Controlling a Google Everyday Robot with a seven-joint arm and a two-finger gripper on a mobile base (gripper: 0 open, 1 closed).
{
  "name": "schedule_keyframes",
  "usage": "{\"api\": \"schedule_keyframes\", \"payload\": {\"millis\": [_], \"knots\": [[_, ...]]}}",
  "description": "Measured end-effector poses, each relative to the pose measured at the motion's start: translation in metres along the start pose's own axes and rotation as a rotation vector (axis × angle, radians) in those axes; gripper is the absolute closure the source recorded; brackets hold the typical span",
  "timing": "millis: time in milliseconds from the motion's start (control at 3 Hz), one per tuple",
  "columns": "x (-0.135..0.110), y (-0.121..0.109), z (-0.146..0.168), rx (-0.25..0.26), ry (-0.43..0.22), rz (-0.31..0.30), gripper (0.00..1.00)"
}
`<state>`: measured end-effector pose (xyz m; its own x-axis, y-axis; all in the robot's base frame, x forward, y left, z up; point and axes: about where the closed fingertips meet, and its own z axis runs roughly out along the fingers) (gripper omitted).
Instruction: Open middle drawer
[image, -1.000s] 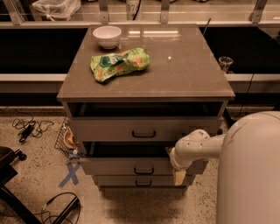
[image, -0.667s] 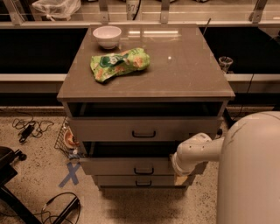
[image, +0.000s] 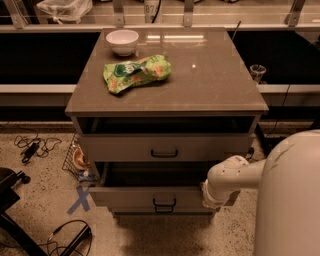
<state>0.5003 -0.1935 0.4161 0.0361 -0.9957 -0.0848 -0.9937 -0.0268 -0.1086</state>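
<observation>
The grey-tan cabinet (image: 165, 95) has three drawers. The middle drawer (image: 125, 196) is pulled out toward me, with a dark gap above its front and a small black bar handle (image: 164, 202). The taller top drawer (image: 120, 147) is also slightly out. The lowest drawer (image: 164, 211) shows only as a thin strip under the middle one. My gripper (image: 209, 196) is at the end of the white arm (image: 235, 172), against the right end of the middle drawer's front.
A white bowl (image: 122, 41) and a green snack bag (image: 136, 73) lie on the cabinet top. Black cables (image: 35, 146) and a blue tape cross (image: 80, 199) are on the floor to the left. A wire basket (image: 75, 159) sits beside the cabinet. My white body (image: 292, 200) fills the lower right.
The middle drawer has slid further out toward me. My arm and gripper have moved with it, lower and a little to the right.
</observation>
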Motion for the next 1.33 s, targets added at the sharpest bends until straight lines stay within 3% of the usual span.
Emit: {"api": "schedule_keyframes", "payload": {"millis": [333, 1333], "knots": [[-0.0001, -0.0001, -0.0014, 0.0, 0.0, 0.0, 1.0], [-0.0003, -0.0002, -0.0033, 0.0, 0.0, 0.0, 1.0]]}}
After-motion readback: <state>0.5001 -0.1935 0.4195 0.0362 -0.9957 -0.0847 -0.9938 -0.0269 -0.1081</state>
